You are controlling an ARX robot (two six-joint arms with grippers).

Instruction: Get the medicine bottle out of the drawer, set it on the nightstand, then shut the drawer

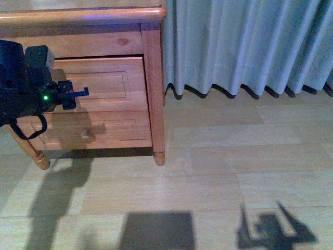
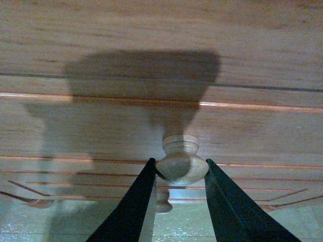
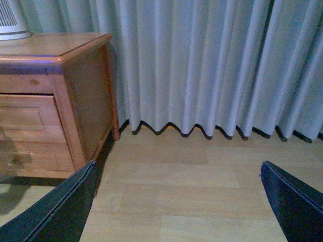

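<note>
The orange-brown nightstand (image 1: 153, 78) stands at the upper left of the front view. Its upper drawer (image 1: 112, 83) sits flush with the frame. My left gripper (image 1: 78, 94) is shut on the drawer's round wooden knob (image 2: 181, 162), with both black fingers (image 2: 136, 196) pressed against its sides in the left wrist view. My right gripper (image 3: 176, 201) is open and empty, hanging over bare floor right of the nightstand (image 3: 86, 101). The medicine bottle is not in view.
The lower drawer (image 1: 104, 127) with its knob (image 1: 86, 134) is under the upper one. A white ribbed device (image 3: 12, 22) stands on the nightstand top. Grey curtains (image 1: 244, 47) hang to the right. Pale wooden floor (image 1: 218, 172) spreads in front.
</note>
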